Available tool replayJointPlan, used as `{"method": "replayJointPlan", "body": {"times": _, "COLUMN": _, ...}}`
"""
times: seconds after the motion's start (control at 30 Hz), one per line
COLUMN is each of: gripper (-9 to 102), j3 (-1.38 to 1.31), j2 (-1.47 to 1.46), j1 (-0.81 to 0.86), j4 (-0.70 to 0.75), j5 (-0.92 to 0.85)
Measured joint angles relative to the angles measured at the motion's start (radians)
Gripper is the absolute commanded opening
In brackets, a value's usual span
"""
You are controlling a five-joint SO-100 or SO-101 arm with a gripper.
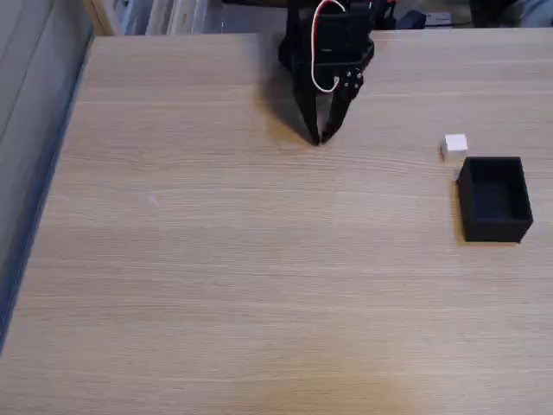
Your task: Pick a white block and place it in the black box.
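In the fixed view a tiny white block (454,144) rests on the wooden table, just beyond the far left corner of the black box (494,198). The box is open-topped and looks empty. My black gripper (318,137), with red and white wires on it, points down at the table's far middle, well to the left of the block. Its two fingertips meet at the table surface with nothing between them.
The light wooden table (259,277) spreads wide to the left and front of the gripper. Its left edge (52,181) drops off beside a grey wall. Clutter lines the far edge behind the arm.
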Motion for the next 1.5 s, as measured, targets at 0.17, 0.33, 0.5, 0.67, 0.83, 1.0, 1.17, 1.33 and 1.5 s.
{"method": "replayJointPlan", "body": {"times": 0.17, "gripper": 0, "j3": 0.0, "j2": 0.0, "j1": -0.006, "j4": 0.0, "j5": 0.0}}
{"method": "replayJointPlan", "body": {"times": 0.33, "gripper": 0, "j3": 0.0, "j2": 0.0, "j1": -0.006, "j4": 0.0, "j5": 0.0}}
{"method": "replayJointPlan", "body": {"times": 0.5, "gripper": 0, "j3": 0.0, "j2": 0.0, "j1": -0.006, "j4": 0.0, "j5": 0.0}}
{"method": "replayJointPlan", "body": {"times": 0.67, "gripper": 0, "j3": 0.0, "j2": 0.0, "j1": 0.002, "j4": 0.0, "j5": 0.0}}
{"method": "replayJointPlan", "body": {"times": 0.83, "gripper": 0, "j3": 0.0, "j2": 0.0, "j1": 0.006, "j4": 0.0, "j5": 0.0}}
{"method": "replayJointPlan", "body": {"times": 1.0, "gripper": 0, "j3": 0.0, "j2": 0.0, "j1": 0.011, "j4": 0.0, "j5": 0.0}}
{"method": "replayJointPlan", "body": {"times": 1.17, "gripper": 0, "j3": 0.0, "j2": 0.0, "j1": 0.012, "j4": 0.0, "j5": 0.0}}
{"method": "replayJointPlan", "body": {"times": 1.33, "gripper": 0, "j3": 0.0, "j2": 0.0, "j1": 0.012, "j4": -0.002, "j5": -0.003}}
{"method": "replayJointPlan", "body": {"times": 1.5, "gripper": 0, "j3": 0.0, "j2": -0.017, "j1": 0.037, "j4": -0.015, "j5": -0.052}}
